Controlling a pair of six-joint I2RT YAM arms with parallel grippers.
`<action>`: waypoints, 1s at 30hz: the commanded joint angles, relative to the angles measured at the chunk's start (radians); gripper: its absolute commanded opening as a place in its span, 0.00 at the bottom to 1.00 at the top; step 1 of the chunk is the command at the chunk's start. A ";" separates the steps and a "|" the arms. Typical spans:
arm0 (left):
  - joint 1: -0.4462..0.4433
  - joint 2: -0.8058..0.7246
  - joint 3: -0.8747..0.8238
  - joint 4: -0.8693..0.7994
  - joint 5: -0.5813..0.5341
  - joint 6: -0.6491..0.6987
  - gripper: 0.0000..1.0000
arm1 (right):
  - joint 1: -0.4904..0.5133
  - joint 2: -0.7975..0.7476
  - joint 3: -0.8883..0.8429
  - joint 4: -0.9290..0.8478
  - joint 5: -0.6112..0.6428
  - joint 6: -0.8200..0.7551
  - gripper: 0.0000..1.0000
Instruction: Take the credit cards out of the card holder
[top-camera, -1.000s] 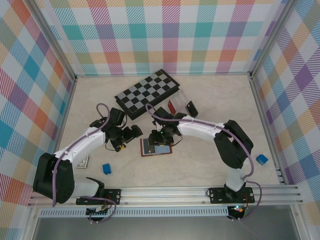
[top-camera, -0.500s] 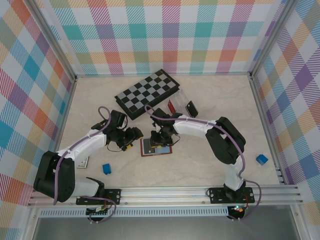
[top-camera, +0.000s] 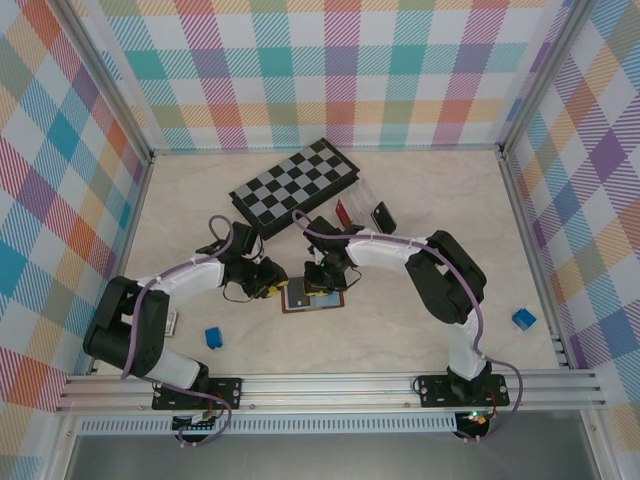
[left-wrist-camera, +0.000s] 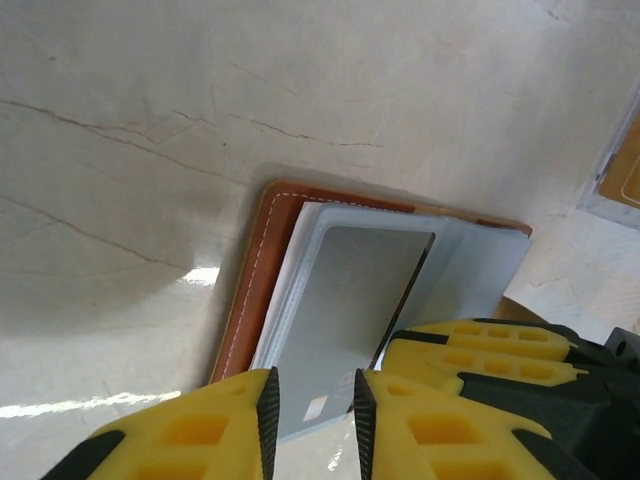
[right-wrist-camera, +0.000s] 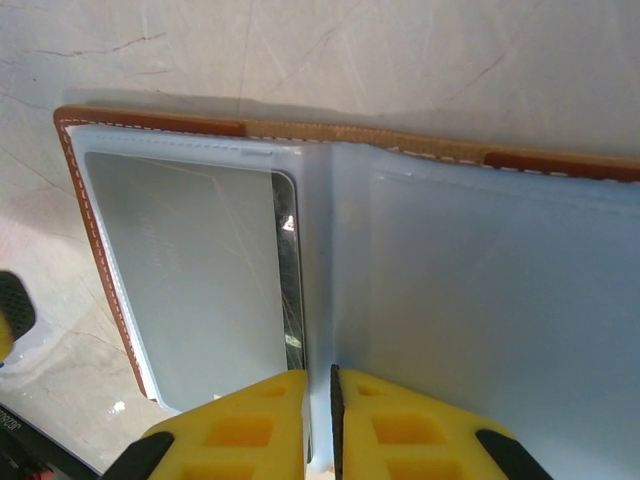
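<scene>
- Small brown leather card holder (top-camera: 312, 305) with pale blue-grey lining lies open on the pale marble-look table (top-camera: 430, 180). It is just on the near side of the black-and-grey folding chessboard (top-camera: 295, 186), not touching it.
- Done so far: the holder is unsnapped and spread flat, both lined halves face up.
- Not done: a flat grey card (right-wrist-camera: 190, 260) sits fully inside the pocket of one half, its edges within the stitched leather border. The other half shows plain pale lining.
- Right gripper (right-wrist-camera: 318, 385): yellow fingers clenched almost together on the raised centre fold of the lining. Reads as pinning the holder in place.
- Left gripper (left-wrist-camera: 313, 385): at the holder's outer edge on the card side, jaws narrowed but empty, held just off and above it. From the wrist view the pads are not biting on anything.
- Judgement: early in the task. The opening and bracing are done, and the extraction itself has not started.
- Left to do: get a firm pinch on the card alone, slide it out along the pocket, set it on the table, then check the other half.
- Risk: the pinch catches lining together with the card and drags the whole holder.
</scene>
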 joint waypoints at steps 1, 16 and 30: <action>-0.015 0.035 -0.010 0.030 0.023 0.009 0.23 | -0.004 0.014 0.028 -0.008 -0.034 0.006 0.15; -0.018 0.128 -0.027 0.014 0.006 0.042 0.10 | -0.021 0.002 0.006 0.017 -0.060 0.017 0.17; -0.018 0.126 -0.004 -0.037 -0.024 0.071 0.08 | -0.041 -0.008 -0.048 0.053 -0.065 0.042 0.17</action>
